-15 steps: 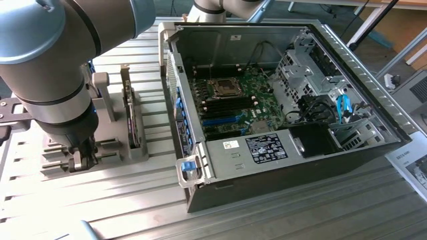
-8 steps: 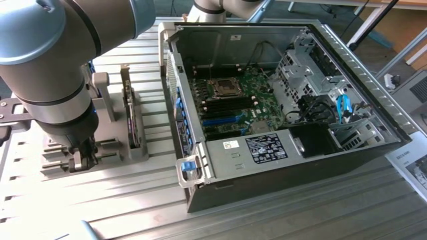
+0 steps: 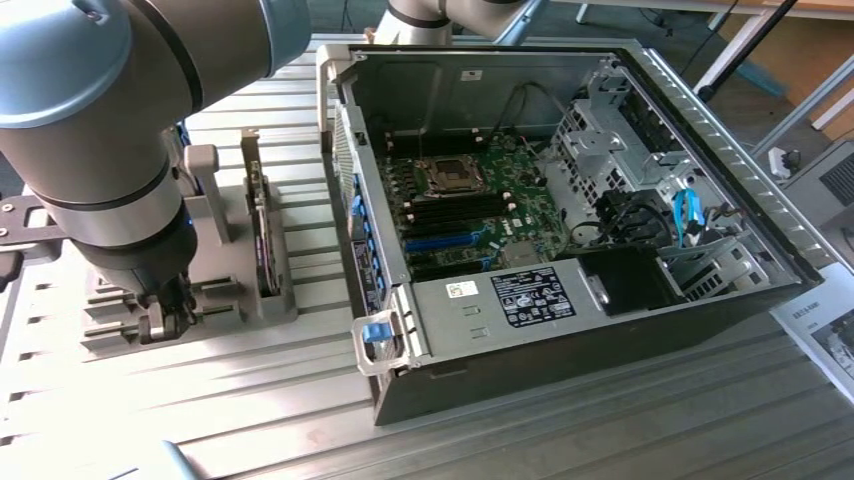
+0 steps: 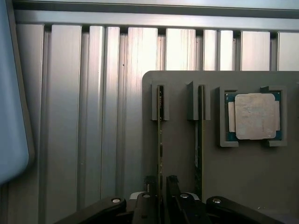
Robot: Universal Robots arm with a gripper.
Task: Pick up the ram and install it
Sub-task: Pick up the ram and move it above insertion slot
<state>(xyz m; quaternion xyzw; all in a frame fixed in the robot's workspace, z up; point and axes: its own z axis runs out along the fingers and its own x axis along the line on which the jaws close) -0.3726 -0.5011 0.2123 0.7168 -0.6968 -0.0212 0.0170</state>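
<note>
**Ribbed metal table and what sits on it**

The table (image 3: 641, 430) is grooved aluminium, with long slots running across its top (bright where the light catches them). An open computer case (image 3: 561, 350) lies on its side near the middle. A grey plastic holder (image 4: 252, 186) rests on the slats just beside the case, toward the exterior view's left. A printed sheet (image 3: 825, 335) lies near the case at the exterior view's right edge.

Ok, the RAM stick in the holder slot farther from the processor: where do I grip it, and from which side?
Pinch the RAM stick across its two flat faces at mid-length, away from the end guides of the grey holder, coming straight down from above: it stands on edge, so only its thin top edge is free.
</note>
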